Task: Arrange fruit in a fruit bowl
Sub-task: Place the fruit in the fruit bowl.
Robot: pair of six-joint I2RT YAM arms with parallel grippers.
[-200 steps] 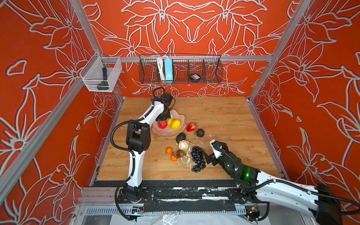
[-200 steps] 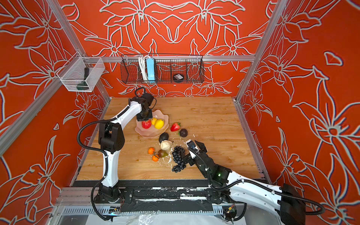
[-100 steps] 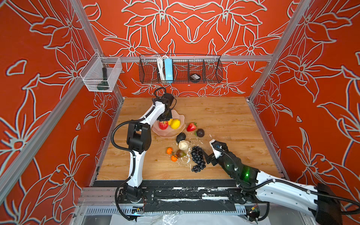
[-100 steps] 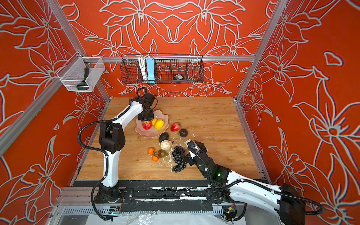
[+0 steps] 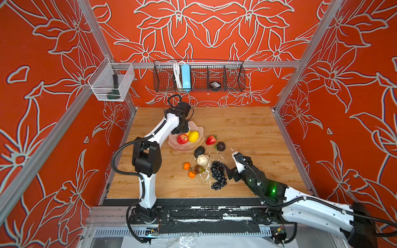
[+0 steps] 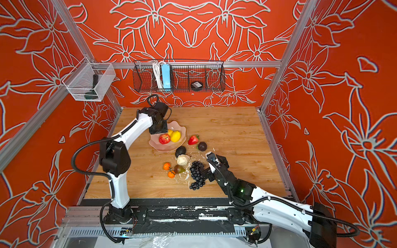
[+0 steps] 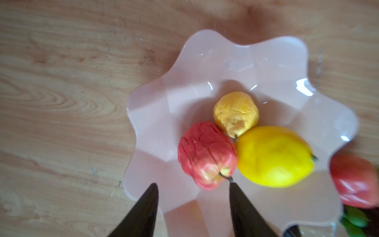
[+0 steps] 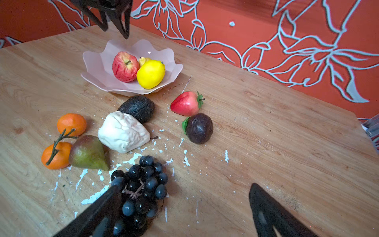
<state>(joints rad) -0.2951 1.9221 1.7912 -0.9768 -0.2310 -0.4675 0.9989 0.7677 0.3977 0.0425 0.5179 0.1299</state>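
Observation:
The pale pink fruit bowl point(image 5: 198, 131) point(image 7: 164, 115) holds a red apple point(image 5: 182, 139), a lemon point(image 5: 193, 136) and a small yellow fruit point(image 7: 235, 113). My left gripper point(image 7: 192, 183) hangs open and empty over the bowl's rim, its fingertips just short of the apple. On the wood lie a strawberry point(image 8: 185, 103), a dark round fruit point(image 8: 199, 128), an avocado point(image 8: 137, 108), a cream lumpy piece point(image 8: 123, 132), two oranges point(image 8: 71, 124), a pear point(image 8: 88, 152) and a grape bunch point(image 5: 218, 175) point(image 8: 141, 184). My right gripper point(image 8: 184, 185) stands wide open, one finger against the grapes.
A black wire basket point(image 5: 198, 78) hangs on the back wall and a clear bin point(image 5: 110, 85) on the left rail. White flecks dot the wooden table point(image 5: 247, 133) around the loose fruit. Red patterned walls close three sides.
My left gripper has opened from shut and let go of the red apple, which now lies in the bowl. The right arm has not moved.

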